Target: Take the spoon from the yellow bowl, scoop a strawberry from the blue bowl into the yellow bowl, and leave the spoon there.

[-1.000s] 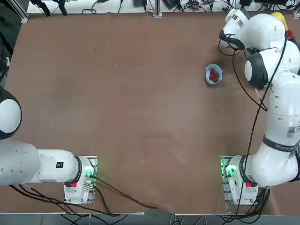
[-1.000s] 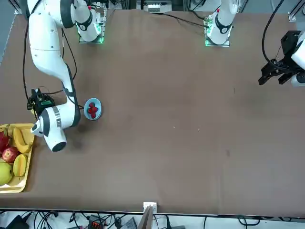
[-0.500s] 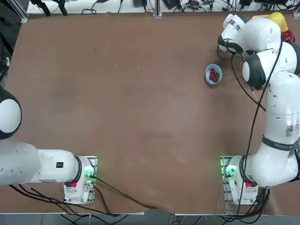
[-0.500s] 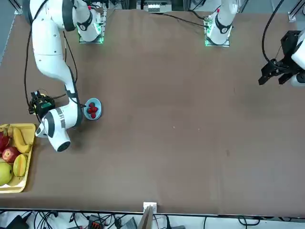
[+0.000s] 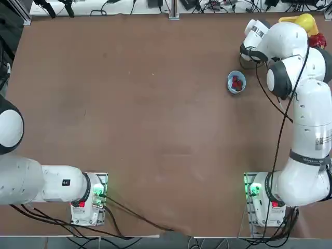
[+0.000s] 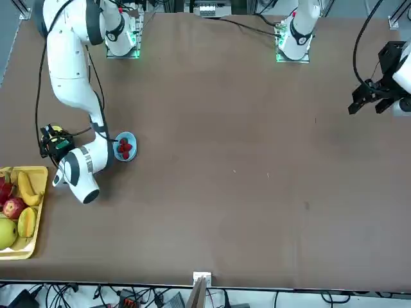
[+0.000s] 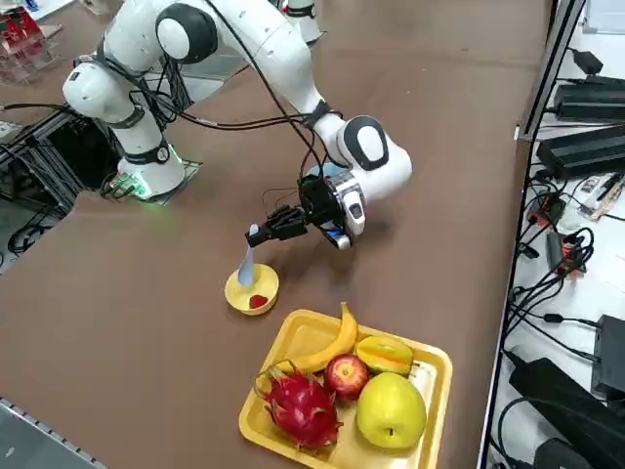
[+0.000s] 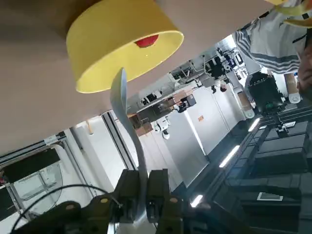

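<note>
Already, we see one red strawberry (image 7: 258, 301) inside the small round yellow bowl (image 7: 234, 295); more remain in the light blue bowl (image 5: 230, 87). The right hand (image 8: 143, 195) is closed on the pale plastic spoon (image 8: 119, 97), tilted at the yellow bowl. Leaving it there remains.

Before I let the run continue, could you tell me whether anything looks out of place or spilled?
Nothing stands out: the right gripper grips the spoon at the yellow bowl, and no spill shows.
</note>
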You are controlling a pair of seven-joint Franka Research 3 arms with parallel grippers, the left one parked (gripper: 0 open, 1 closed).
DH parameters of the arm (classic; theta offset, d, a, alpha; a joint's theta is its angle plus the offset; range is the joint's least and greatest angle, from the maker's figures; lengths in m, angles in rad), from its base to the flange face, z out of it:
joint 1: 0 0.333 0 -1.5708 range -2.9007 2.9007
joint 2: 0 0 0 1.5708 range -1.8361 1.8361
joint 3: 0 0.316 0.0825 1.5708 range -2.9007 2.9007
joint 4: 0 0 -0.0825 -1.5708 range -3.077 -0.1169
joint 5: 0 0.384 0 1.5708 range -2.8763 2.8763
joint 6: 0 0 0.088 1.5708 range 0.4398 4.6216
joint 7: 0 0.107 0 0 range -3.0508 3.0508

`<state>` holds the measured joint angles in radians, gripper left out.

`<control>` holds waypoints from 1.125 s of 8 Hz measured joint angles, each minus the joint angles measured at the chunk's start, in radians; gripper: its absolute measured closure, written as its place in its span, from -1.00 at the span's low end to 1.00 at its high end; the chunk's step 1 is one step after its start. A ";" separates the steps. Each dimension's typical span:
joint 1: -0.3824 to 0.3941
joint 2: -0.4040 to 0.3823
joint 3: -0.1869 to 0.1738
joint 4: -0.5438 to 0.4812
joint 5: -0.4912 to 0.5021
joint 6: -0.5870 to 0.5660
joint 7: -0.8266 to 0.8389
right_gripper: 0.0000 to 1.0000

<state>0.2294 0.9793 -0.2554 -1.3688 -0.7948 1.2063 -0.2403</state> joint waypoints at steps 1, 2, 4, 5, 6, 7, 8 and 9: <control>0.001 0.000 0.000 0.000 0.000 0.000 -0.003 0.76; 0.001 0.000 0.000 0.000 -0.001 -0.001 -0.003 0.77; 0.001 0.001 0.000 -0.001 -0.001 -0.004 0.019 0.81; 0.000 0.003 -0.001 -0.002 -0.001 -0.005 0.063 0.81; 0.000 0.011 -0.001 -0.003 -0.001 -0.005 0.114 0.81; 0.000 0.022 -0.001 -0.004 0.005 -0.005 0.164 0.81; 0.000 0.036 0.000 -0.004 0.011 -0.003 0.212 0.78; 0.000 0.048 0.000 -0.004 0.015 -0.001 0.255 0.77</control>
<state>0.2291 1.0269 -0.2556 -1.3726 -0.7802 1.2048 0.0152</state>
